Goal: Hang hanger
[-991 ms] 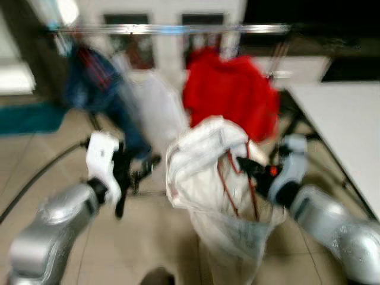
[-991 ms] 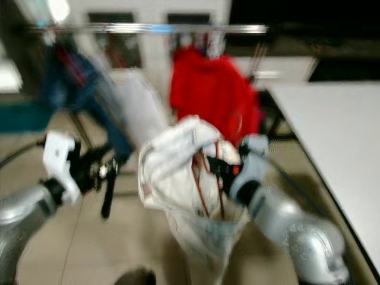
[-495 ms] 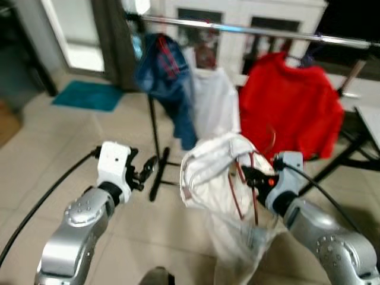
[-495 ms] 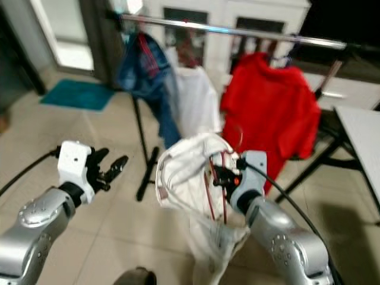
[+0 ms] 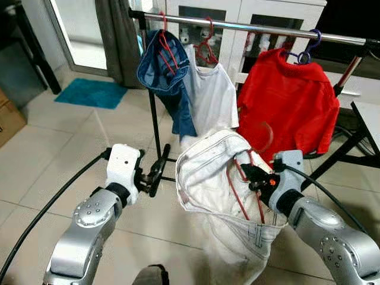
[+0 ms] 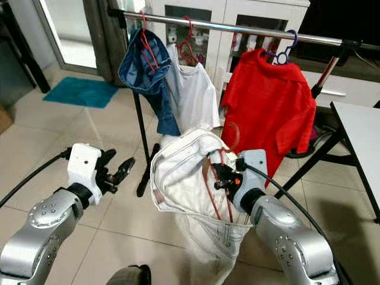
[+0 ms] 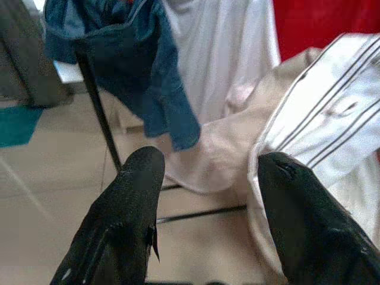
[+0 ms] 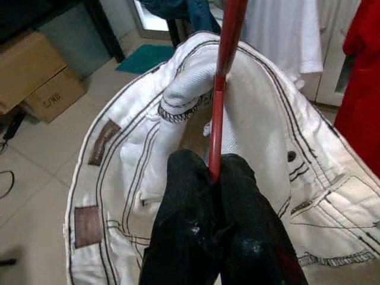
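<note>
Near the clothes rail [image 5: 249, 27], the right gripper [image 8: 215, 178] pinches the stiff red hanger [image 5: 246, 184], which carries floppy white jeans [image 5: 208, 178] likely to swing, so gripping the wire suits, while the left gripper [image 7: 208, 172] hangs spread.

**Silver arms, white wrists, black claws**

Both arms are rounded brushed-silver shells joined by black rings. The left claw [image 5: 155, 174] sits on a boxy white wrist block; the right claw [image 5: 248, 173] shows an orange-red spot. A black cable [image 5: 44, 208] trails from each wrist. Fingers [image 7: 122, 222] are matte black, blunt-tipped.
</note>
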Motion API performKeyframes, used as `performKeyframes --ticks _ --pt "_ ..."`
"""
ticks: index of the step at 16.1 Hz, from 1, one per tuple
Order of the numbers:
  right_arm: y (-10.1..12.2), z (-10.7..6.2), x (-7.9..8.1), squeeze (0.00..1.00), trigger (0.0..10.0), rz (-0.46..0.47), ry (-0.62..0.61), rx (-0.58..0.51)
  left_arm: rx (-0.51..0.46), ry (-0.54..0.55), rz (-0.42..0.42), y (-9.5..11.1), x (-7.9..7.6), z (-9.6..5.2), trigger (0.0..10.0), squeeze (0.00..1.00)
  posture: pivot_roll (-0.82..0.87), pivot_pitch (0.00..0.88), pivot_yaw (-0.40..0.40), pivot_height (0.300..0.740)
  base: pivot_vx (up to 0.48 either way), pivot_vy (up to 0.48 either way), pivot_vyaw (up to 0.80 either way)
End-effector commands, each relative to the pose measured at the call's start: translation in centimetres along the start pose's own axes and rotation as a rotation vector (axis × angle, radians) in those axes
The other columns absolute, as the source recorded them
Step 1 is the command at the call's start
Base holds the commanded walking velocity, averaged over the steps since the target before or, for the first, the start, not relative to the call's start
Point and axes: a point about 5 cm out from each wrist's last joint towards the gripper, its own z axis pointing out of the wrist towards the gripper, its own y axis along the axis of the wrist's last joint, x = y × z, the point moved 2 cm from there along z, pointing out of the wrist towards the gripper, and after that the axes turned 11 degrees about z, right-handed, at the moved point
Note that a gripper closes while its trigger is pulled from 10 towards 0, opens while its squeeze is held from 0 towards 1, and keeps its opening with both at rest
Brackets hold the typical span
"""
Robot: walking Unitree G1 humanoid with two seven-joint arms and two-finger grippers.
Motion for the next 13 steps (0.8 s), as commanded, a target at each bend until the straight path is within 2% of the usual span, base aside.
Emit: performKeyframes --ticks 1,3,4,6,7,8,13 --pt "1.9 -0.4 1.1 0.0 10.0 -0.068 0.067 -0.083 -0.002 0.016 0.008 0.2 0.4 0.3 10.0 0.0 0.02 0.048 -0.02 0.74 0.0 0.0 0.0" --pt "2.1 -0.5 1.3 0.0 10.0 -0.083 0.08 -0.087 -0.013 -0.002 -0.039 0.3 0.5 0.3 10.0 0.0 0.02 0.047 -0.018 0.74 0.0 0.0 0.0" --pt "2.2 -0.5 1.1 0.0 10.0 -0.095 0.067 -0.094 -0.05 -0.047 -0.068 0.9 0.1 0.1 10.0 0.03 0.02 0.047 -0.015 0.74 0.0 0.0 0.0" --pt "2.2 -0.5 0.9 0.0 10.0 -0.085 0.048 -0.097 -0.063 -0.036 -0.059 1.1 0.1 0.2 10.0 0.0 0.02 0.046 -0.013 0.74 0.0 0.0 0.0" --pt "1.9 -0.4 0.6 0.0 10.0 -0.059 0.016 -0.115 -0.073 0.0 -0.011 1.4 0.1 0.5 10.0 0.0 0.03 0.048 -0.013 0.74 0.0 0.0 0.0" --pt "1.9 -0.2 0.7 0.0 10.0 -0.057 0.003 -0.128 -0.073 0.003 -0.006 1.5 -0.1 0.7 10.0 0.0 0.03 0.045 -0.011 0.74 0.0 0.0 0.0" --pt "1.7 -0.1 0.5 0.0 10.0 -0.026 -0.055 -0.17 -0.106 -0.007 -0.02 2.6 -0.6 0.9 10.0 0.0 0.03 0.058 -0.014 0.74 0.0 -0.415 0.0"
